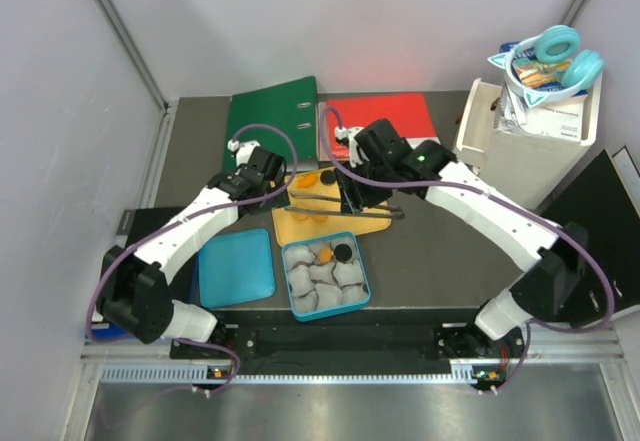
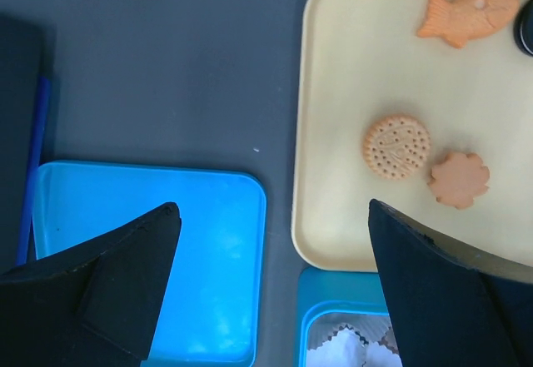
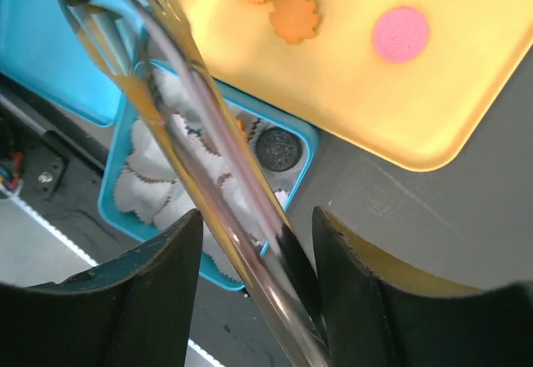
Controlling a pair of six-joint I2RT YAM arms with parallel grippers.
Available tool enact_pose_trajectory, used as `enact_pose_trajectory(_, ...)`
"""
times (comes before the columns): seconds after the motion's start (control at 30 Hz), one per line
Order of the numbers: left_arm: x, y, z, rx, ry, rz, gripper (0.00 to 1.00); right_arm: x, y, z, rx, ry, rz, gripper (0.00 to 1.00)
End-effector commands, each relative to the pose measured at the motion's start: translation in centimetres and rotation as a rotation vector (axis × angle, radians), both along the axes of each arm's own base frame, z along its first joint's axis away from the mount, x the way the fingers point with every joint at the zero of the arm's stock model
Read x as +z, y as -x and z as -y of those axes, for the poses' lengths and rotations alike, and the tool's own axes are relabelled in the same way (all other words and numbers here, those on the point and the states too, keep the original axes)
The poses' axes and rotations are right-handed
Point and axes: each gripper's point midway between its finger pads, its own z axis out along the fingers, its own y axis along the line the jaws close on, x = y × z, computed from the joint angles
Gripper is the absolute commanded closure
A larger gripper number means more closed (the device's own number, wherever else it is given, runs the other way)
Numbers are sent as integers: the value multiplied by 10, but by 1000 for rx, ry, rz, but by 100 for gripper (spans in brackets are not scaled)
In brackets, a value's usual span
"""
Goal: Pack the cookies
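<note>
1. Right wrist view: my right gripper (image 3: pixel 258 217) is closed part-way around a pair of tongs (image 3: pixel 179 92), which pass between its fingers and reach out toward the left. I see nothing pinched in the tongs, though their very tips are partly hidden.
2. Under the tongs sits the blue box (image 3: pixel 304 138), lined with white paper cups (image 3: pixel 146 180). One cup holds a black cookie (image 3: pixel 276 146), and what looks like an orange one lies just beside it, half behind the tongs. The other cups I can see look empty.
3. Just beyond the box, on its far side, is the yellow tray (image 3: pixel 433 126), where most of the cookies (image 2: pixel 396 146) lie. Among them are a pink cookie (image 3: pixel 400 34) and a flower-shaped cookie (image 3: pixel 294 19), with a round dotted one next to it.
4. The left wrist view adds a fish-shaped cookie (image 2: pixel 469 11) farther back on the tray, and a dark one cut off by the frame edge.
5. My left gripper (image 2: pixel 273 207) stands fully open and holds nothing. It hovers above the tray's left edge, with the blue lid (image 2: pixel 150 250) lying flat to the left of the box.
6. My read is that we are early in the job — about two cookies are packed and at least five are left on the tray. After that I expect the lid goes on.
</note>
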Motion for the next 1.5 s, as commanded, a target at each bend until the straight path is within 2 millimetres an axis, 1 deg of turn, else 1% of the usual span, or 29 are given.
enact_pose_trajectory(0.0, 15, 6, 4, -14, 41, 41, 1, -16, -40, -7, -89, 30, 25, 48)
enact_pose_trajectory(0.07, 16, 8, 2, -12, 39, 42, 1, -18, -44, -12, -88, 31, 20, 48)
enact_pose_trajectory(0.1, 14, 9, 1, -6, 32, 38, 1, -23, -45, -14, -84, 38, 7, 48)
enact_pose_trajectory(0.17, 14, 10, -1, -3, 31, 38, 1, -24, -45, -16, -83, 30, -1, 49)
enact_pose_trajectory(0.3, 12, 11, -4, 5, 24, 35, 1, -20, -50, -17, -106, 4, 28, 50)
enact_pose_trajectory(0.37, 13, 11, -5, 7, 20, 36, 1, -15, -51, -16, -114, -1, 42, 50)
enact_pose_trajectory(0.47, 14, 10, -5, 8, 22, 40, 1, -15, -52, -12, -127, 15, 45, 48)
enact_pose_trajectory(0.5, 14, 9, -5, 8, 24, 41, 1, -16, -54, -8, -148, 23, 54, 47)
enact_pose_trajectory(0.63, 15, 7, -3, -3, 29, 43, 1, -19, -52, 0, -173, 13, 53, 45)
enact_pose_trajectory(0.7, 16, 6, 1, -21, 39, 44, 1, -17, -49, 2, -174, 8, 48, 42)
enact_pose_trajectory(0.73, 16, 5, 4, -35, 49, 44, 1, -19, -47, 4, -173, 13, 44, 40)
enact_pose_trajectory(0.77, 16, 5, 7, -52, 59, 43, 1, -15, -45, 6, -178, 5, 51, 39)
enact_pose_trajectory(0.8, 18, 4, 20, -114, 100, 41, 1, -18, -43, 9, -183, 7, 49, 37)
enact_pose_trajectory(0.87, 21, 5, 37, -206, 157, 42, 1, -13, -43, 11, -189, -7, 72, 35)
enact_pose_trajectory(0.9, 26, 5, 55, -318, 214, 56, 1, -9, -42, 15, -197, -14, 84, 33)
enact_pose_trajectory(0.97, 34, 9, 77, -449, 282, 59, 1, -7, -41, 18, -201, -18, 91, 32)
enact_pose_trajectory(1.0, 34, 15, 90, -548, 315, 33, 1, -7, -40, 20, -204, -20, 92, 31)
enact_pose_trajectory(1.07, 35, 17, 99, -605, 314, 24, 1, -7, -39, 22, -204, -17, 93, 31)
enact_pose_trajectory(1.1, 29, 19, 105, -624, 327, 2, 1, -9, -38, 23, -206, -13, 90, 31)
enact_pose_trajectory(1.13, 29, 26, 115, -663, 373, -22, 1, -8, -38, 23, -206, -15, 90, 30)
enact_pose_trajectory(1.2, 17, 29, 119, -652, 396, -71, 1, -10, -35, 24, -203, -16, 80, 31)
enact_pose_trajectory(1.3, 3, 31, 112, -602, 365, -114, 1, -17, -32, 25, -196, -7, 68, 31)
enact_pose_trajectory(1.33, -4, 29, 105, -571, 335, -119, 1, -18, -31, 26, -198, -6, 66, 31)
enact_pose_trajectory(1.37, -6, 29, 103, -557, 331, -119, 1, -23, -29, 27, -197, 0, 55, 31)
enact_pose_trajectory(1.47, -10, 30, 102, -544, 335, -117, 2, -28, -24, 29, -199, 0, 42, 31)
